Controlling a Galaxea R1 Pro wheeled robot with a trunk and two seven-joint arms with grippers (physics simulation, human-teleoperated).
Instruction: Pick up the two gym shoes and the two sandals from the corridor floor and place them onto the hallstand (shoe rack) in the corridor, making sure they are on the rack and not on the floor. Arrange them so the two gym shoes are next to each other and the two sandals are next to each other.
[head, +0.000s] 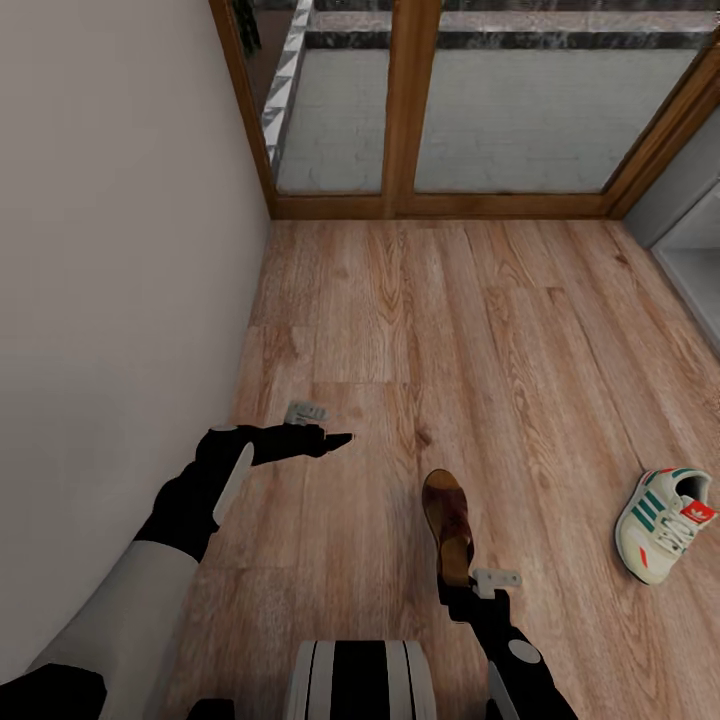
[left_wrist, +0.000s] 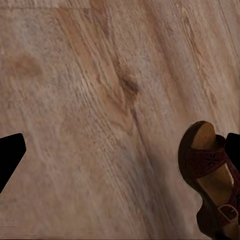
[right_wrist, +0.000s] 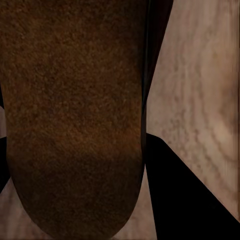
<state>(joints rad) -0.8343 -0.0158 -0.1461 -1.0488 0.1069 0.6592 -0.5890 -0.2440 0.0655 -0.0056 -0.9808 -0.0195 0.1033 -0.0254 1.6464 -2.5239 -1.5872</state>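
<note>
One dark brown sandal is clamped at its heel end by my right gripper, which is shut on it just in front of my base. Seen from the right wrist, the sandal's brown mottled surface lies between the dark fingers. The same sandal shows in the left wrist view. One gym shoe, white with teal stripes and a red tongue, lies on the corridor floor to the right. My left gripper hovers open over bare planks, holding nothing.
A pale wall runs close along my left arm. Wood-framed glass doors close off the far end. A light-grey unit sits at the right edge. Open planks stretch between the sandal and the doors.
</note>
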